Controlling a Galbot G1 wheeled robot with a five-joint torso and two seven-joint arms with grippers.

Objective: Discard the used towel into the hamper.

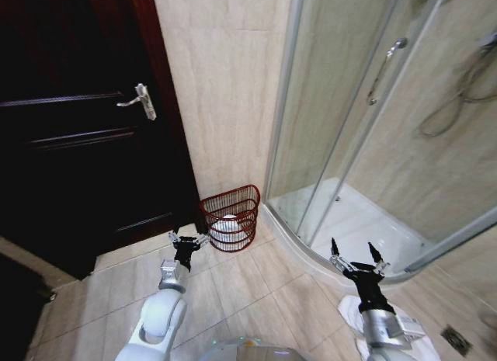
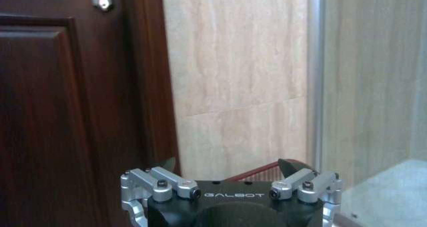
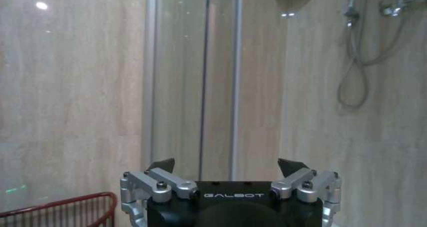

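Note:
The hamper (image 1: pixel 230 198), a small dark red wire basket, stands on the floor against the tiled wall, between the door and the shower. A white bundle (image 1: pixel 227 220) lies inside it, but the white cloth on the floor under my right gripper looks like the towel. My left gripper (image 1: pixel 189 241) hovers open and empty just left of the hamper and nearer to me. In the left wrist view the same gripper (image 2: pixel 227 164) has the hamper's rim (image 2: pixel 257 173) just behind it. My right gripper (image 1: pixel 356 254) is open and empty near the shower's curved threshold. The right wrist view shows that gripper (image 3: pixel 225 164) with the hamper (image 3: pixel 60 209) off to one side.
A dark wooden door (image 1: pixel 78 128) with a metal handle (image 1: pixel 140 101) is on the left. A glass shower enclosure (image 1: pixel 373 144) with a raised white tray (image 1: pixel 357 221) fills the right. Beige floor tiles (image 1: pixel 256 291) lie between my arms. A floor drain (image 1: pixel 457 339) sits at far right.

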